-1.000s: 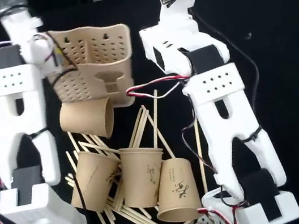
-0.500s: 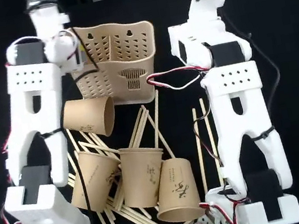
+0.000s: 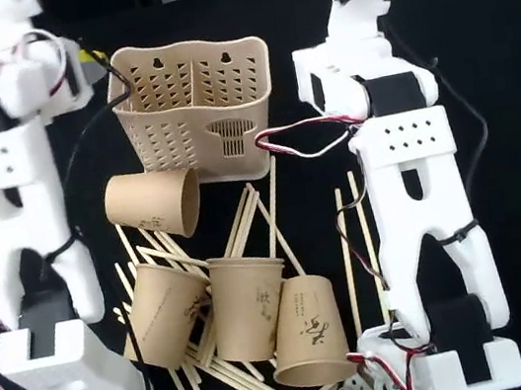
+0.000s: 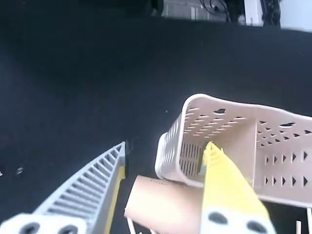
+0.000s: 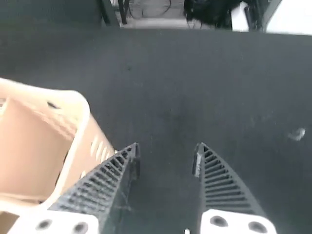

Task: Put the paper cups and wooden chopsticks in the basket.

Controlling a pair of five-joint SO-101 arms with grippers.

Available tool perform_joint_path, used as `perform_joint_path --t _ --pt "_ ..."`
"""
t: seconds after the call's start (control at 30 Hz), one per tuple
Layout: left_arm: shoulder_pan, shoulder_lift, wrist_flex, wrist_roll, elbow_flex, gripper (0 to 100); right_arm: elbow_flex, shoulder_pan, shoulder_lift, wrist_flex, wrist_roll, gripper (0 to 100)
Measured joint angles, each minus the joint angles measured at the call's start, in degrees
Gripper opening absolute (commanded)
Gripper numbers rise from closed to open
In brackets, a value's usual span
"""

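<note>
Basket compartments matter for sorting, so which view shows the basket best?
The high view: the whole basket, both compartments visible. The left wrist view shows one end and some interior; the right wrist view, one corner.

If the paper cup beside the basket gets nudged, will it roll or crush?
The paper cup lies on its side and tapers, so a nudge would probably roll it in a curve. Its thin walls look light and would likely dent under a hard squeeze.
</note>
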Motion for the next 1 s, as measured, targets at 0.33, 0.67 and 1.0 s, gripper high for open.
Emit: perform_joint_path --t 0.33,0.67,1.0 --pt "-12.7 -1.7 4.5 -2.0 -0.8 26 8.2 -0.3 -14.7 13.9 11.4 19.1" --pt "-14.0 -23.3 -3.1 -7.4 39.6 26 44.0 -10.9 -51.9 16.1 31.6 19.1" --pt "-14.0 -40.9 -38.5 -2.7 93.2 26 48.6 -25.6 -70.3 35.9 41.6 19.1"
